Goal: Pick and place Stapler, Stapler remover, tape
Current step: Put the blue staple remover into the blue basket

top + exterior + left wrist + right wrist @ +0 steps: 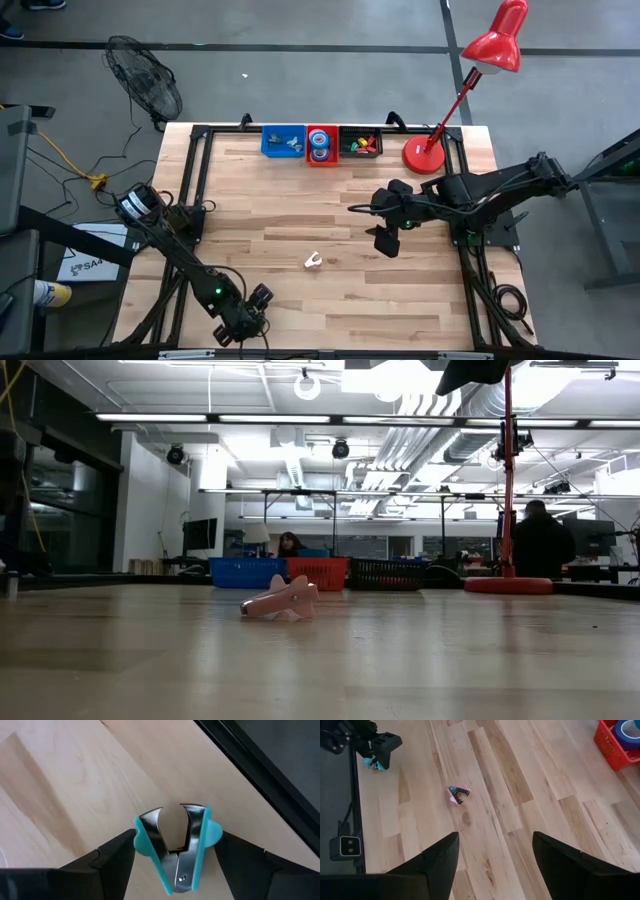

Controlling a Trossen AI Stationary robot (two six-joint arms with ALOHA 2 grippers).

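My left gripper (177,840) is at the table's near-left corner (255,305), closing on a teal stapler remover (175,852) with metal claws; the right wrist view shows it too (372,764). A pink stapler remover (313,262) lies on the wood at mid-table (457,794) (283,598). My right gripper (386,240) hovers open to the right of it (495,837), touching nothing. Blue tape rolls (321,148) sit in the red bin (607,745). No stapler shows plainly. My left gripper has the teal stapler remover between its two fingers, one finger (117,852) on each teal side wing (141,842). The metal claws (192,822) point forward past the fingertips. Whether the remover is lifted clear of the wood, I cannot tell.
Three small bins stand in a row at the far edge: blue (283,140), red (308,158), black (360,143) with small coloured items. A red desk lamp (425,155) stands at the far right corner. Black frame rails (190,180) run along the table's sides. People show in the room behind.
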